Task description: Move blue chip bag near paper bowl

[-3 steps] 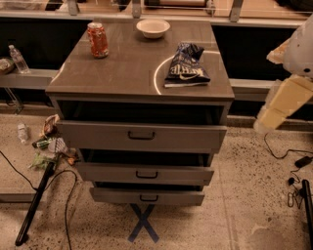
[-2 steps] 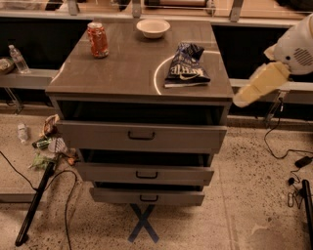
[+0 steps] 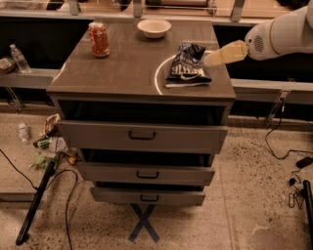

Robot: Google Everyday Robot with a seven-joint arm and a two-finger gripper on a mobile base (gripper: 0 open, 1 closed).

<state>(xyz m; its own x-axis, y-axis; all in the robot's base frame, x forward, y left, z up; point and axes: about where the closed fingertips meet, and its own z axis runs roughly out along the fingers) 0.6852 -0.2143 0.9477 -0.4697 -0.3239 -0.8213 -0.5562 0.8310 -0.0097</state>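
Just L of jaws: blue chip bag (image 3: 188,66)

I have the gripper (image 3: 211,58) over the right edge of the cabinet top (image 3: 122,73), just beside the right side of the blue chip bag (image 3: 188,66). The arm (image 3: 279,34) stretches in from the right. Between the bag and the paper bowl (image 3: 154,28) the surface lies bare, so I see an open lane toward the back. The soda can (image 3: 99,40) stands upright at the back left, well apart from the bowl and off that lane. The front-left of the top offers free room. Just behind the bowl, a rail with posts (image 3: 137,9) closes off the far edge. Below, three drawers (image 3: 142,135) jut out from the front.
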